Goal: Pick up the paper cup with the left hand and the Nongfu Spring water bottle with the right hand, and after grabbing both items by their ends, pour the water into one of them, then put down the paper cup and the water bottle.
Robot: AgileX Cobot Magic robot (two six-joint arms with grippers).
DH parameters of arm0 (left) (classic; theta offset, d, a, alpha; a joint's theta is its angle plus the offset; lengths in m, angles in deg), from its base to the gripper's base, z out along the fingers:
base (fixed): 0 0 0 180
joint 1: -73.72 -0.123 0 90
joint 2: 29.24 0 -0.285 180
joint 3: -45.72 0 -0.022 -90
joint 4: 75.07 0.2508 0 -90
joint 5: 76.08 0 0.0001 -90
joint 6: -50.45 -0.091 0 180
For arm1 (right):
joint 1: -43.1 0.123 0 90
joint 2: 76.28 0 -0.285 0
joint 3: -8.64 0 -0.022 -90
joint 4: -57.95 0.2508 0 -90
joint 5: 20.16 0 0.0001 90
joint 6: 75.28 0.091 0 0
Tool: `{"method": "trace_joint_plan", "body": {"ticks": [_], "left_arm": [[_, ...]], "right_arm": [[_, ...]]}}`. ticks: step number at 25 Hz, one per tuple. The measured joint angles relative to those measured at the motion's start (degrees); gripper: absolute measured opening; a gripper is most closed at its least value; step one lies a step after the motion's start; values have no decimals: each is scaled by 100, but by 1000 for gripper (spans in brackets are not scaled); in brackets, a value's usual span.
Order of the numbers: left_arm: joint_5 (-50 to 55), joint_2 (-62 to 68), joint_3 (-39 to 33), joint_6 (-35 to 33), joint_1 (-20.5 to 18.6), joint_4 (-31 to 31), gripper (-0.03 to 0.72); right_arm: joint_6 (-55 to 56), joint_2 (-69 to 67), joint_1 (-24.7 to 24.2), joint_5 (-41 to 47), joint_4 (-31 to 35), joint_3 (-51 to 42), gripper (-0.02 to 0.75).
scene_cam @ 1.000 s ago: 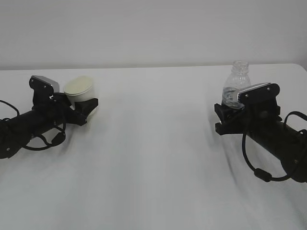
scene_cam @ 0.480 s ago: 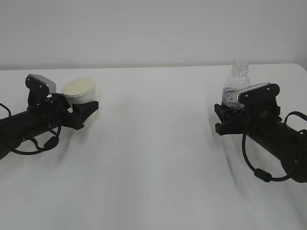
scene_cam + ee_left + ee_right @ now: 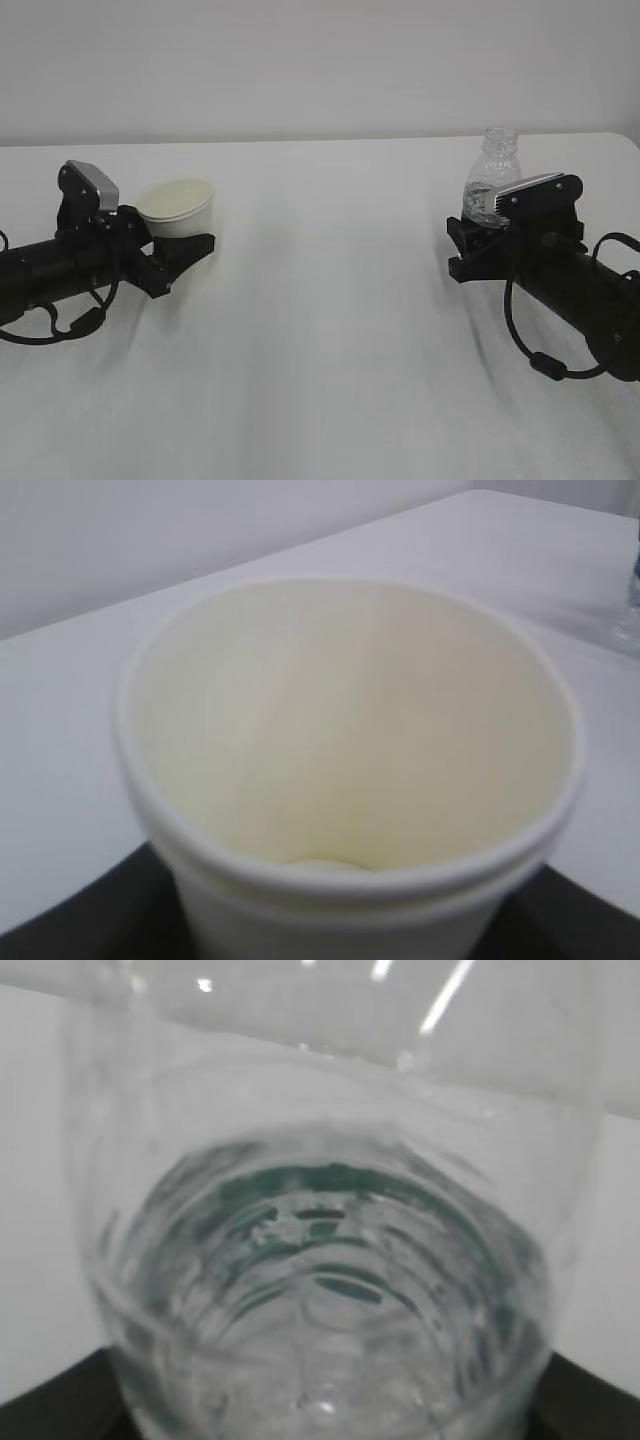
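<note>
White paper, cream inside: the paper cup (image 3: 180,208) sits at the left of the table (image 3: 330,300), clasped low down by the left hand (image 3: 185,243), whose fingers stand about two-thirds apart and close round the cup's lower wall. The cup leans slightly to the left, its mouth wide and unobstructed, and the left wrist view shows it dry inside. Held by the base like this, its rim stays free to receive a pour.

Well apart on the right, the Nongfu Spring water bottle (image 3: 490,180) stands upright with its capless neck up. The right hand (image 3: 480,245) grips it round the lower half, jaws parted about as wide as the bottle, hiding its base. The water (image 3: 320,1290) lies low in the bottle, seen through the ribbed wall in the right wrist view. The low grip leaves the neck clear for tipping.

I judge both grasps made and the pour not yet begun; the two must first be brought together.
</note>
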Motion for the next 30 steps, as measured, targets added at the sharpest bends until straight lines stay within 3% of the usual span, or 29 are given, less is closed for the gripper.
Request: {"method": "trace_joint_plan", "body": {"ticks": [12,21,30], "left_arm": [[-12,-49,0,496,71,1184,471],[-12,-49,0,516,757,1233,471],[-12,-49,0,516,1402,883,471]], "right_arm": [[0,0,0,0,-193,0,474],[0,0,0,0,-382,0,474],[0,0,0,0,-758,0,474]]}}
